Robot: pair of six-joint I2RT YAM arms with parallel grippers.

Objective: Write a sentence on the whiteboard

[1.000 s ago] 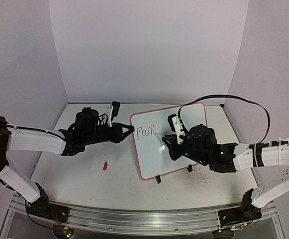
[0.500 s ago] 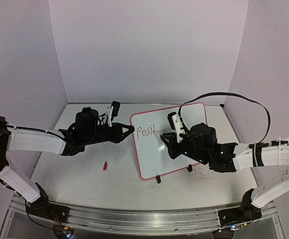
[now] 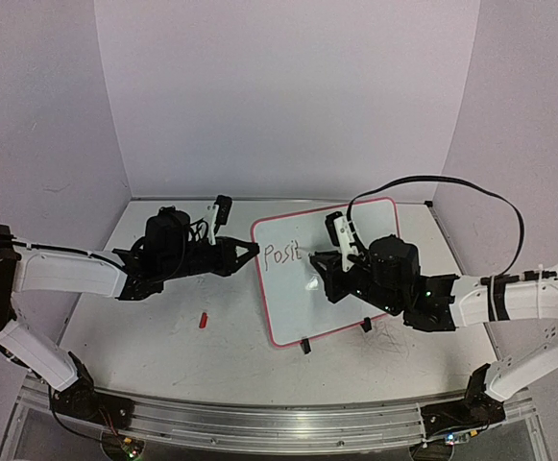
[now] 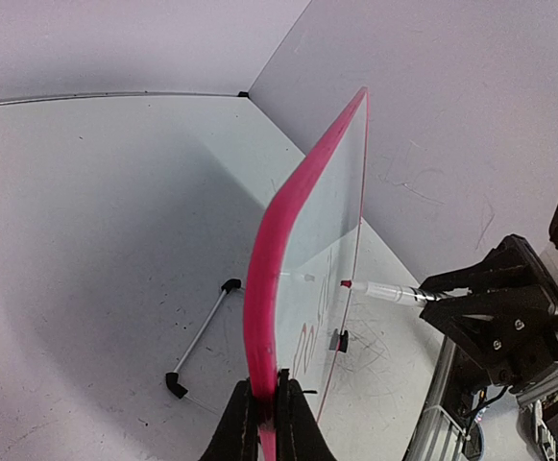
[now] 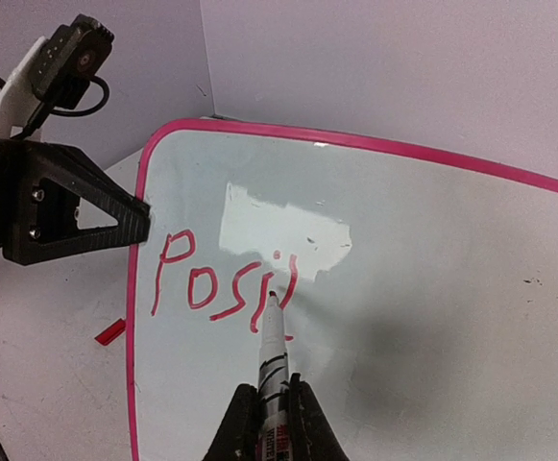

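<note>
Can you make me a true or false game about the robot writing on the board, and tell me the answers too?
1. The writing on the whiteboard is red. True.
2. The left gripper holds the marker. False: the right gripper holds it, and the left gripper is clamped on the whiteboard's edge.
3. The whiteboard has a blue frame. False: the frame is pink-red.
4. A small red piece lies on the table to the left of the whiteboard. True.
5. The whiteboard lies flat on the table. False: it stands up, propped on its feet.
</note>
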